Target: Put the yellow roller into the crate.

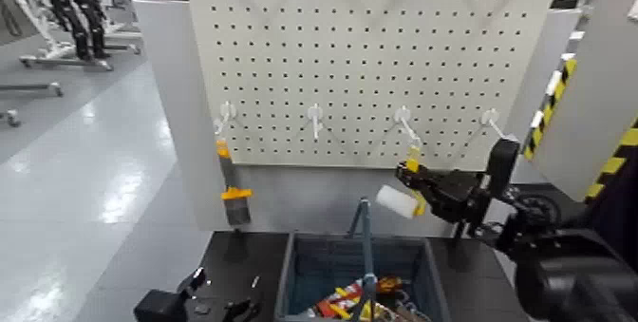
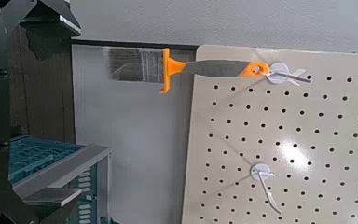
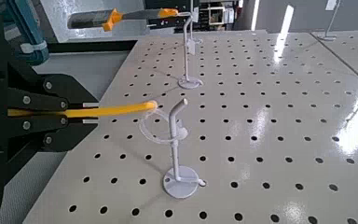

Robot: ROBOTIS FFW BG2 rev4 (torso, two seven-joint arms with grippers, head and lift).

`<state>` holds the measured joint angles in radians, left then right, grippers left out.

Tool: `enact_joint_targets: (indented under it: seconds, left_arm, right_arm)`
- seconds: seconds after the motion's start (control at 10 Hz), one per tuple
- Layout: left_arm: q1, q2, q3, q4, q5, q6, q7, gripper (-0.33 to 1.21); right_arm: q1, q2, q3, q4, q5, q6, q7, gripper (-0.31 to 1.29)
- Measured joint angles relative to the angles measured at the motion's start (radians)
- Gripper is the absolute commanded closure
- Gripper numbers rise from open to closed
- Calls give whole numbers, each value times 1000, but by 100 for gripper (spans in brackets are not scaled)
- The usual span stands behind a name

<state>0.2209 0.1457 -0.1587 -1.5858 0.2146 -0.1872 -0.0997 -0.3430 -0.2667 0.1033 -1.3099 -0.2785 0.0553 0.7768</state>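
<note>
The yellow roller (image 1: 399,199) is in my right gripper (image 1: 424,189), which is shut on it in front of the pegboard, above the crate's right side. Its white sleeve points left and its yellow end (image 1: 413,162) sits just under a white hook (image 1: 405,124). In the right wrist view the yellow handle (image 3: 112,110) runs out from between the fingers and ends beside a hook (image 3: 174,140); I cannot tell if they touch. The dark blue-grey crate (image 1: 302,255) stands below with its tall handle bar (image 1: 365,240). My left gripper (image 1: 190,297) is parked low at the left, open and empty.
An orange and black brush (image 1: 231,185) hangs from the left hook; it also shows in the left wrist view (image 2: 182,67). The white pegboard (image 1: 380,50) stands upright behind the crate. Several tools lie inside the crate (image 1: 365,299). A yellow-black striped post (image 1: 608,169) stands at the right.
</note>
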Motion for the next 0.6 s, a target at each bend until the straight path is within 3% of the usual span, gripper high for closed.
enact_joint_targets:
  seconds: [0.6]
  left_arm:
    - [2,3,-2,-2,7,0,0,10]
  right_arm:
    - [133,18,-39,-243,-14,99,-31,123]
